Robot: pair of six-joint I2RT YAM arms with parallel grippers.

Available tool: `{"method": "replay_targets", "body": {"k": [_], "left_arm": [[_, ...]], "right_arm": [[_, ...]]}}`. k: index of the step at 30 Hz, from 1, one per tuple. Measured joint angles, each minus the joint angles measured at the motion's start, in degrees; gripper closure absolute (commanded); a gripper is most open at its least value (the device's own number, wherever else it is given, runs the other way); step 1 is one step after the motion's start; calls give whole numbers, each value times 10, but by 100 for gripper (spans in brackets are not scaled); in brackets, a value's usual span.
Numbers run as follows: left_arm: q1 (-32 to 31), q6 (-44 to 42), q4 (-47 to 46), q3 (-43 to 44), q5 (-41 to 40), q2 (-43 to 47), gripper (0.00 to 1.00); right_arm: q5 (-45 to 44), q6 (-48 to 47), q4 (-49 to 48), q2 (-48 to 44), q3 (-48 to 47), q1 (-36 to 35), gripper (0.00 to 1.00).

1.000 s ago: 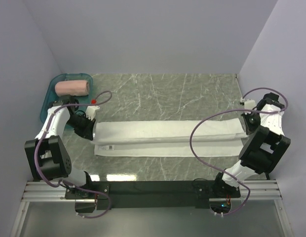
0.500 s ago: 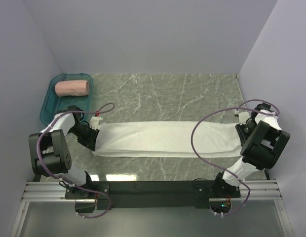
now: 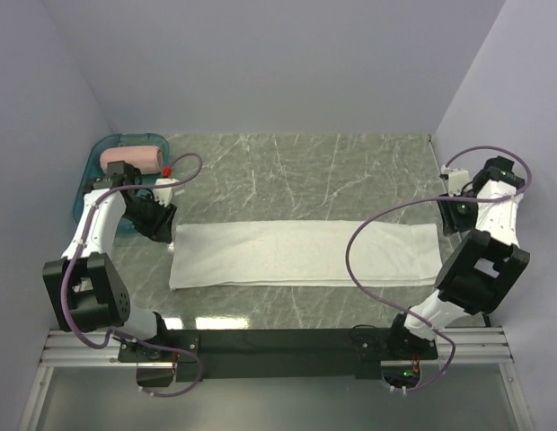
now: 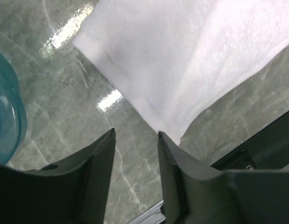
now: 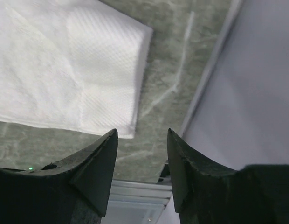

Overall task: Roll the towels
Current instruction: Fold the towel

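White towel (image 3: 301, 254): lying flat as a long folded strip across the middle of the desk (image 3: 305, 171), its ends pointing to 9 and 3 o'clock. A second ago both ends were being pinched; now they are lying released, so the fold is reading as done and the rolling as not yet begun. Pink towel (image 3: 135, 159): sitting rolled in the teal tray (image 3: 83, 199) at 10 o'clock. Left gripper (image 4: 135, 135) and right gripper (image 5: 142, 133): both standing partly open, holding nothing, hovering just off the strip's ends.

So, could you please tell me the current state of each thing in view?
white towel: folded strip, lying flat, not yet rolled
pink towel: rolled, lying in the tray
tray: holding the pink towel
left hand: open, holding nothing
right hand: open, holding nothing
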State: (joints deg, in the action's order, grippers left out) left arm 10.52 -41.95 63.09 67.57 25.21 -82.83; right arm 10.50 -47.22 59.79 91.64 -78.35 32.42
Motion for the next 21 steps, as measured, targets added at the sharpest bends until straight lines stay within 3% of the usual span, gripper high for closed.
{"method": "replay_targets", "body": {"k": [11,13,17,21], "left_arm": [[-91,157,-160,-8,-42,-82,79],[-109,180,-187,-10,-62,-107,79],[-123,218,-228,-10,-107,-151,67],[-121,237,-241,-5,-147,-177,69]], "right_arm": [[-8,107,-70,106,16,-79,65],[-22,120,-89,131,23,-78,66],[-53,138,-121,174,28,-78,68],[-76,150,-138,194,25,-80,69]]}}
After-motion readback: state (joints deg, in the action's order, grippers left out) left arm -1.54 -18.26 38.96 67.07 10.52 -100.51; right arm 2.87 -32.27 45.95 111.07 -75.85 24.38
